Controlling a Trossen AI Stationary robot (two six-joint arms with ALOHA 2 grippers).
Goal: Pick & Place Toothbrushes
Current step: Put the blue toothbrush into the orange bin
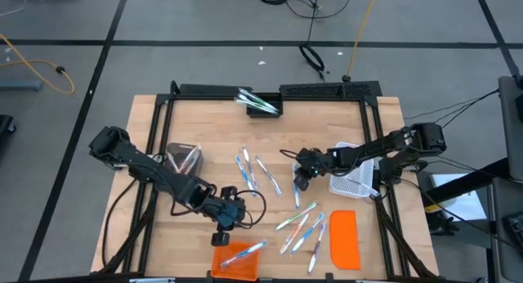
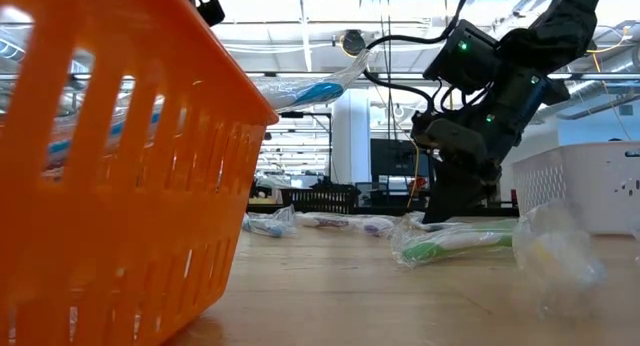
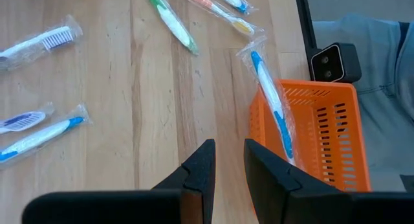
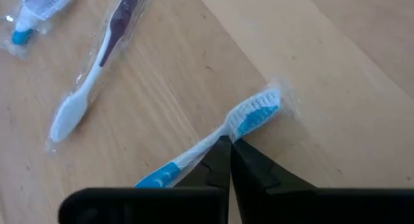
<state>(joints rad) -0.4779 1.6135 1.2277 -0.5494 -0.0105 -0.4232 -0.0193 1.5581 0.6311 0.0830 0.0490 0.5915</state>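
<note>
Orange basket [image 1: 234, 261]: near edge of table [image 1: 204, 119], left of centre. One wrapped toothbrush w/ blue accents [image 3: 275, 114] lies across its rim, handle end sticking out over the wood.
Orange lid [image 1: 344, 238]: flat on table, near-right, just right of a loose bunch of brushes.
Near-right brushes [image 1: 301, 226]: several wrapped ones w/ green, blue & pink accents, fanned out between basket and lid.
Left gripper [image 3: 228, 164]: just far side of the basket, over bare wood. Fingers slightly apart, narrow gap, nothing between them.
Right gripper [image 4: 229, 160]: mid-table, right of centre, down at the surface. Fingers pinched nearly together on the neck of a blue-and-white toothbrush [image 4: 249, 117], bristle end poking out past the tips; brush lies on the wood in its wrapper.
Centre brushes [image 1: 252, 170]: a few more wrapped ones left of the right gripper, blue accents, scattered apart.
White mesh basket [image 1: 356, 178]: right side of table, just beside right arm.
Clear bin [image 1: 185, 158]: left-centre, near left arm's forearm; wrapped brushes inside.
Far bin [image 1: 263, 105]: dark holder at far edge, centre, w/ green-and-white brushes lying in it.
</note>
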